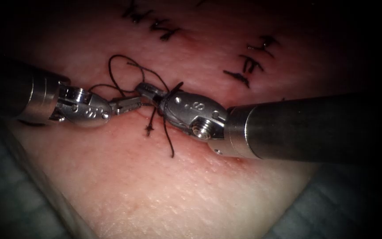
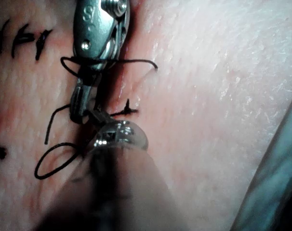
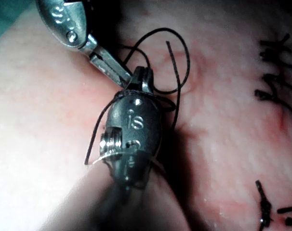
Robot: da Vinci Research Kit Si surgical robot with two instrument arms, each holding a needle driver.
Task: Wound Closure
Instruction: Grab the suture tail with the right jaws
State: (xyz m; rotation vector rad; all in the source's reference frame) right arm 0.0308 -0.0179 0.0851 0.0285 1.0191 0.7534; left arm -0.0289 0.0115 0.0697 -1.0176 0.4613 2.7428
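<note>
Endoscope view gives us both tools tip to tip over the tissue [image 1: 191, 186]. The left tool [image 1: 127, 105] lies horizontally, jaws together, apparently pinching the thread [image 1: 120, 71]. The right tool [image 1: 149, 92] points left with thread wound around its wrist; whether its jaws grip anything we cannot tell. A free thread end hangs downward. We cannot make out the needle. Finished stitches [image 1: 248, 71] sit upper right; bare tissue lies below.

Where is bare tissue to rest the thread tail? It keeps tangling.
Free: the pale tissue below both tools, bordered by the cloth. Crowded: the middle, where left claw and right claw meet among thread loops, and above, the finished stitches.
</note>
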